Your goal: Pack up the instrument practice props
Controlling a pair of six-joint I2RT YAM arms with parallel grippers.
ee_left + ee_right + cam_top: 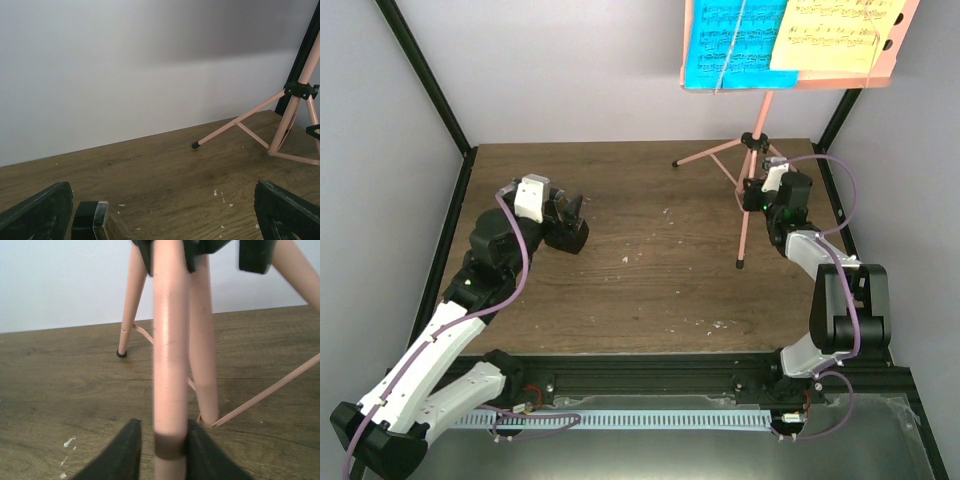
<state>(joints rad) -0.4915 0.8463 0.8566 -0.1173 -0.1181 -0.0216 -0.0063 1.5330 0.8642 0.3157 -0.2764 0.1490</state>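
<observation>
The right gripper is clenched on a front leg of the pink music stand at the table's far right. The left gripper hangs released. A low pull could tip the top-heavy stand and spill the sheets.

I count one stand on three legs, one cyan sheet, and one yellow sheet.

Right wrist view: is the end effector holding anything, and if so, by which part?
The right end effector grips the music stand, fingers closed on either side of the pink tripod leg nearest the arms, partway down it.
</observation>
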